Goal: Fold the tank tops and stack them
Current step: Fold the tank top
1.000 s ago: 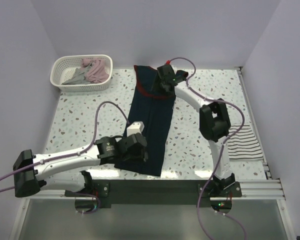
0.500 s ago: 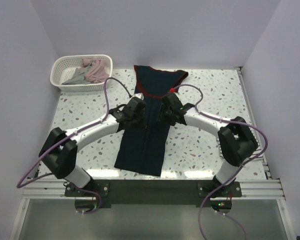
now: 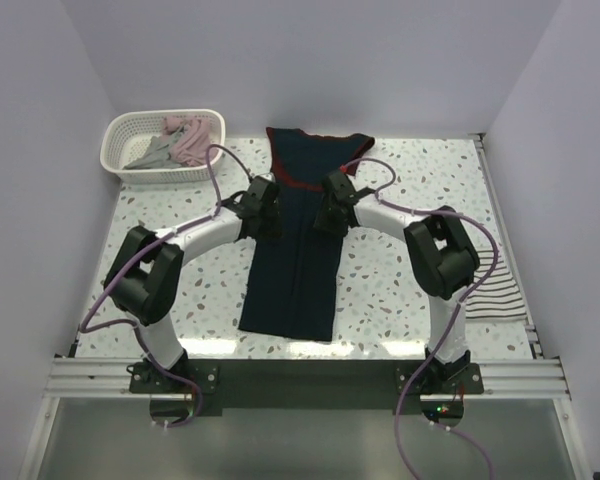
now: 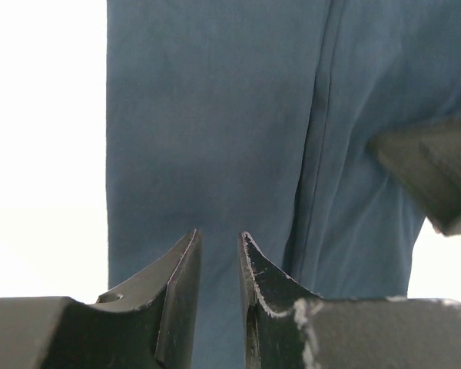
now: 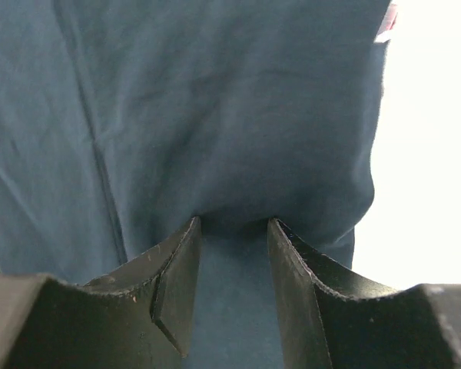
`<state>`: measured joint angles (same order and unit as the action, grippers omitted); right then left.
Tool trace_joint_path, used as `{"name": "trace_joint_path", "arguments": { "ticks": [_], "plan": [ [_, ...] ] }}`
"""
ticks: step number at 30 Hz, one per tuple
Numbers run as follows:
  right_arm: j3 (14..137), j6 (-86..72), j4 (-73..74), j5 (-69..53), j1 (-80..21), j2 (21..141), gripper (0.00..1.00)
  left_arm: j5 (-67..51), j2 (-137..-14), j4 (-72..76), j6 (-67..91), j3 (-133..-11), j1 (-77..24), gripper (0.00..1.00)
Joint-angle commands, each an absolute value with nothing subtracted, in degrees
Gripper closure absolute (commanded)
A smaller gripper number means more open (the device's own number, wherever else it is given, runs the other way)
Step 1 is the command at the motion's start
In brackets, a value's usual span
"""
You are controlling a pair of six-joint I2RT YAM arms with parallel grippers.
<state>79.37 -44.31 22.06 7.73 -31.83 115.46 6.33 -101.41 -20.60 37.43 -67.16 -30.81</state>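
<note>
Navy tank top [image 3: 295, 250] lies in a narrow strip down the table's [image 3: 400, 270] middle, neckline at the far edge | right fingers [image 5: 177, 261] stand apart on its right side, which we judge readies a crosswise fold | left fingers [image 4: 180, 269] sit narrow over its left side and we cannot tell if they grip.

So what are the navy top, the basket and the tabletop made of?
Navy tank top: soft matte knit, probably cotton jersey; it puckers and creases. Basket: white plastic, likely; moulded lattice walls. Table: speckled terrazzo-look surface; stone or laminate unclear.

Basket [image 3: 165, 172] far left; tank top [image 3: 292, 285] centre.
</note>
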Motion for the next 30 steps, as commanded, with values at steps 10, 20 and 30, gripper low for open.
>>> {"name": "trace_joint_path", "arguments": {
  "ticks": [10, 20, 30],
  "plan": [
    [89.2, -33.3, 28.2, 6.2, -23.9, 119.5, 0.47, 2.3, -98.1, -18.8, 36.9, -69.5, -29.7, 0.68],
    [72.2, -34.6, 34.3, 10.1, -24.5, 93.5, 0.35, -2.6, -77.8, -14.9, 45.1, -43.8, -37.4, 0.55],
    [39.3, -44.8, 35.6, 8.3, -28.2, 64.0, 0.36, -4.7, -66.2, -9.0, 54.5, -28.3, -46.8, 0.44]
  ]
}}
